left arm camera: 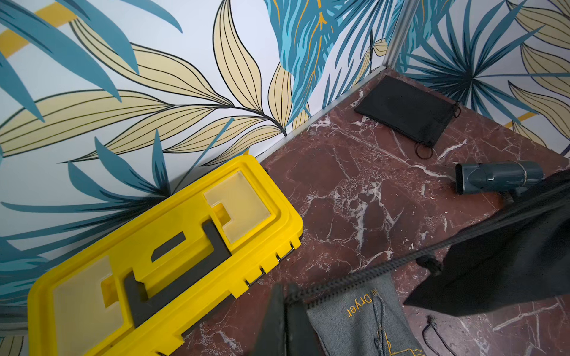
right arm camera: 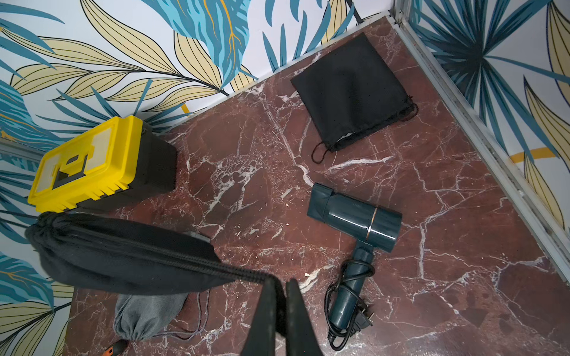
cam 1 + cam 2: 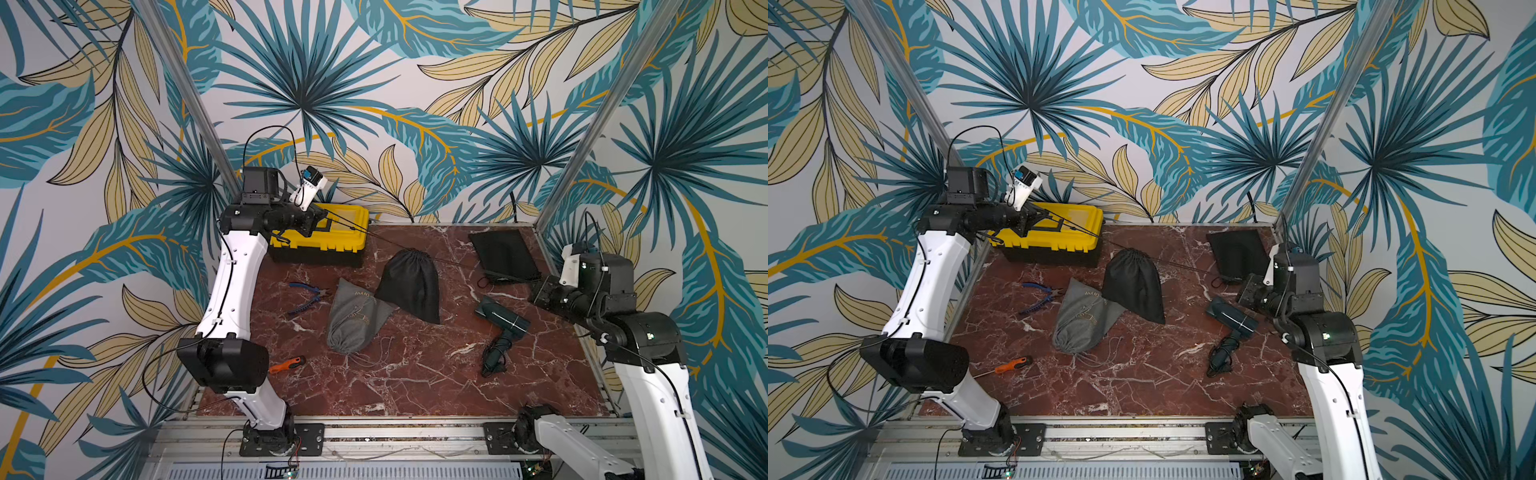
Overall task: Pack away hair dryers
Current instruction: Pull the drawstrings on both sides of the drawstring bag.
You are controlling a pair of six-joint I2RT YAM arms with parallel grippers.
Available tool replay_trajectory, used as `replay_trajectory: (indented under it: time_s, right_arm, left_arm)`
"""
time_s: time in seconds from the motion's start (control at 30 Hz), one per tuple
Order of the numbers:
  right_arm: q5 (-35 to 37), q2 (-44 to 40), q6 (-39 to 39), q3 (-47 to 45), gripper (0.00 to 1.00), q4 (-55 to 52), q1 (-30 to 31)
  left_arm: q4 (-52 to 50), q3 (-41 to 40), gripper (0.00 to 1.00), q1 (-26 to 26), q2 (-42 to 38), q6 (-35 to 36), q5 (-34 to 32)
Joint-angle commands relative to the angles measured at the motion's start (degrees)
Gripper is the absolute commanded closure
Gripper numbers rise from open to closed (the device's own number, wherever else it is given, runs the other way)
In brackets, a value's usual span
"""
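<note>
The dark teal hair dryer (image 3: 505, 323) lies flat on its side on the red marble bench (image 3: 415, 386), over on the robot's right. It is T-shaped, with a thin gold ring round its barrel. Its nozzle points mostly toward the robot's left. Its black cord (image 2: 337, 303) is wrapped round the handle, with the plug (image 2: 364, 320) at the handle's end.

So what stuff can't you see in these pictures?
- Inside the black drawstring bag: cloth hides it in every view.
- Inside the grey bag: bulging, but cloth covers whatever fills it.
- Inside the yellow toolbox: its lid is shut.
- Teal hair dryer: its handle sits behind the black drawstring bag in the left wrist view.
- Orange-handled screwdriver: cut off by the right wrist view's bottom edge.
</note>
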Motion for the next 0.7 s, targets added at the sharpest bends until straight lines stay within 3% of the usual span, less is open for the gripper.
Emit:
replay_trajectory:
  time_s: [0.0,0.17,0.43,0.67]
  right_arm:
    - [6.7,-1.3,-0.6,-2.0,1.00,-3.8,-2.3]
    - [-1.8,2.7,-0.8,-6.2,1.00,3.0,-2.3]
    - [-11.6,4.9,1.2,-10.8,1.00,11.6,-2.1]
    - [-16.4,3.5,1.6,-17.2,1.00,14.9,1.6]
  left_arm:
    - [4.3,2.9,1.00,4.7,0.2,-1.3,-6.8]
    - [4.4,2.8,1.00,3.0,1.5,-4.7,-3.8]
    - [4.4,1.5,1.00,-6.8,0.3,-5.9,-4.9]
    - [4.4,-6.5,1.00,-13.3,-4.0,-4.9,-5.5]
